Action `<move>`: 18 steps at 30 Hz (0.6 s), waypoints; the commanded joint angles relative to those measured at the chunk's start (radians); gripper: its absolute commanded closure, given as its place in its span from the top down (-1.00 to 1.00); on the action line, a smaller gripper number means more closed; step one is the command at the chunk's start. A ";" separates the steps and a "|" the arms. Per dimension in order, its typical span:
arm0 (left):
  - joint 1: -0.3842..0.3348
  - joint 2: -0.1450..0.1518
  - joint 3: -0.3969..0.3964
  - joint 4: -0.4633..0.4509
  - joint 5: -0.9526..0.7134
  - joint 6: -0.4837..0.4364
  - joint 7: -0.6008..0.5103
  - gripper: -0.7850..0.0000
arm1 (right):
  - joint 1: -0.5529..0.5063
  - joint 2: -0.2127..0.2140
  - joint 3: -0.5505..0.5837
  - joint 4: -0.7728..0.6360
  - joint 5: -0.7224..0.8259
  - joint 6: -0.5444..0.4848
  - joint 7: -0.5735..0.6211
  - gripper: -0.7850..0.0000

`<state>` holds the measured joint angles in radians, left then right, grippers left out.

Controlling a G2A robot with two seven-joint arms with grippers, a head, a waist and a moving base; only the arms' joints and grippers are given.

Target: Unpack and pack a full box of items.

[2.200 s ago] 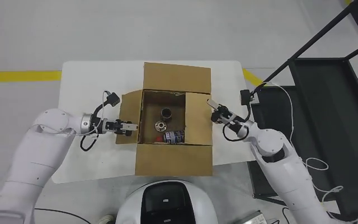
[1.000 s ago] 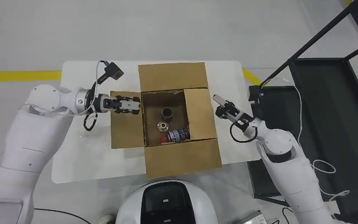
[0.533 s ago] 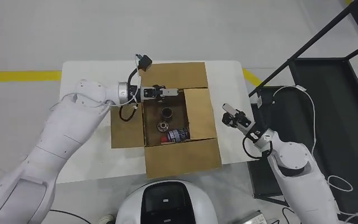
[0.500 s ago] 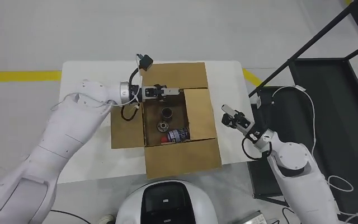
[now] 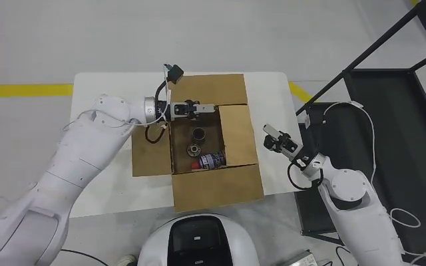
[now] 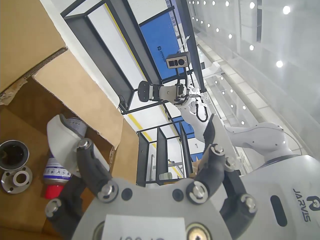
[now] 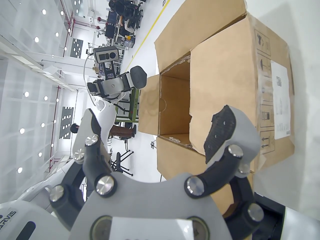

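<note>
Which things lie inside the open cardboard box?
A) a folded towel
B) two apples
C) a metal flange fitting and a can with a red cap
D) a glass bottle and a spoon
C: the top view shows the metal flange fitting and the can with a red cap on the floor of the box.

Bright, even light falls from overhead. Round ceiling lamps (image 6: 286,8) burn as white glare spots in both wrist views, with a pale haze around them. Shadows on the white table (image 5: 100,83) are soft and faint, and the inside of the cardboard box (image 5: 236,136) is dimmer. Straight lines bow toward the wrist views' edges.
</note>
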<state>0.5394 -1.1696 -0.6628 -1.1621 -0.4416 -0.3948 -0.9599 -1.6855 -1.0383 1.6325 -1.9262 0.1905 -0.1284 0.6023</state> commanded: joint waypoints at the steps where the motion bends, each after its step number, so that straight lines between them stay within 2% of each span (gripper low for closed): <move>1: 0.008 -0.008 0.017 -0.015 0.027 0.049 0.030 1.00 | 0.000 0.000 0.000 0.000 0.000 0.000 0.000 1.00; 3: 0.015 -0.027 0.051 -0.008 0.043 0.077 0.066 1.00 | 0.000 0.000 0.000 0.000 0.000 0.000 0.000 1.00; 6: 0.019 -0.070 0.111 0.051 0.052 0.091 0.146 1.00 | -0.003 -0.002 -0.008 -0.010 0.013 -0.002 -0.010 1.00; 11: 0.000 -0.153 0.192 0.186 0.065 0.041 0.251 1.00 | -0.012 -0.001 -0.037 -0.033 0.017 -0.008 0.067 1.00; 18: -0.050 -0.264 0.247 0.376 0.039 -0.023 0.286 1.00 | 0.030 0.000 -0.120 -0.011 0.026 0.002 0.201 1.00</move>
<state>0.4949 -1.4192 -0.4194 -0.8133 -0.3941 -0.4083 -0.6751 -1.6600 -1.0380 1.5246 -1.9395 0.2174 -0.1282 0.7887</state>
